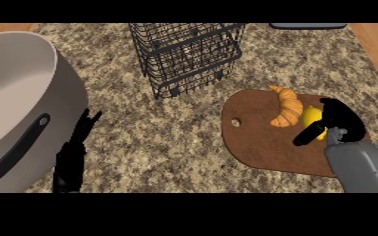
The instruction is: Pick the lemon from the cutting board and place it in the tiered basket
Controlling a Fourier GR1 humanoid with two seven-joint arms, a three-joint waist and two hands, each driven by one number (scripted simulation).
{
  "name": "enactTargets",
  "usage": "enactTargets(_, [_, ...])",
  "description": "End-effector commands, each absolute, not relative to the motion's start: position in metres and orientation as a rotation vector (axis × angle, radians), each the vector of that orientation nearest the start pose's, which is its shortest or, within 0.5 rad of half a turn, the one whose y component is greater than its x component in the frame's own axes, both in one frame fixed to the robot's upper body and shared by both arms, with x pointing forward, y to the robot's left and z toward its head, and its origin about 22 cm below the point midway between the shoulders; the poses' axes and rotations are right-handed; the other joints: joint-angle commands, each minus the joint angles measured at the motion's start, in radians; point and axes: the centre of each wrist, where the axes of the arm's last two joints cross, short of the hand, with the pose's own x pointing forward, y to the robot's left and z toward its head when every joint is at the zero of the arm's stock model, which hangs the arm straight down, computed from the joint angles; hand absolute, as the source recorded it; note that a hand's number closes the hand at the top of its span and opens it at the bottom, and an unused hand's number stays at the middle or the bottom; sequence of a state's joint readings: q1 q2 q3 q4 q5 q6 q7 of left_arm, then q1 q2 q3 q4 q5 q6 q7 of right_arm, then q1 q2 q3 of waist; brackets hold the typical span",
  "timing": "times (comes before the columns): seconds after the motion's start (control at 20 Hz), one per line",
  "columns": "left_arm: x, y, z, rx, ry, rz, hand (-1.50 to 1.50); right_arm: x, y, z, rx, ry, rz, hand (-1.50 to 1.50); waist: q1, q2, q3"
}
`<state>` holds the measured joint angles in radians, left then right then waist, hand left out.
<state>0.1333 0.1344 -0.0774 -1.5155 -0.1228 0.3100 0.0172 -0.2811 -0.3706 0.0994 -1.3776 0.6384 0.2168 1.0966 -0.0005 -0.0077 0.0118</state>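
I've got my right hand [336, 119] over the lemon [312, 117] on the brown cutting board [258, 140], fingers and thumb curling round it, with a croissant [286, 107] lying just beside the fruit on its left. The black wire tiered basket [188, 55] stands well apart at the back of the speckled surface [162, 130]. My left hand [74, 155] rests low at the left, fingers straight, beside a large grey pot [44, 110].

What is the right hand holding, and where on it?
The right hand curls around the lemon on the cutting board, covering its right side with the thumb across its lower front. Whether it is actually gripped cannot be told. The left hand holds nothing.
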Motion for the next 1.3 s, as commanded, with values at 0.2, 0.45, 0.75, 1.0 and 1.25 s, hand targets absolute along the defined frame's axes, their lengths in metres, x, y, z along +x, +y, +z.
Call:
enactTargets(0.2, [0.210, 0.250, -0.046, 0.241, -1.301, -0.021, 0.00, 0.313, -0.281, 0.043, -0.981, -0.351, 0.524, 1.50, 0.002, 0.009, -0.012])
enactTargets(0.45, [0.219, 0.242, -0.049, 0.262, -1.305, -0.020, 0.00, 0.310, -0.268, 0.039, -1.055, -0.383, 0.654, 1.50, -0.001, 0.008, -0.012])
enactTargets(0.75, [0.220, 0.243, -0.047, 0.240, -1.312, -0.030, 0.00, 0.321, -0.208, 0.048, -1.150, -0.472, 0.566, 1.50, 0.004, 0.007, -0.012])
enactTargets(1.0, [0.216, 0.237, -0.049, 0.230, -1.314, -0.047, 0.00, 0.292, -0.105, 0.047, -1.063, -0.521, 0.466, 1.50, 0.034, 0.002, -0.015])
enactTargets(1.25, [0.214, 0.244, -0.054, 0.240, -1.289, -0.042, 0.00, 0.292, -0.091, 0.079, -1.097, -0.708, 0.295, 1.50, 0.028, -0.006, -0.016])
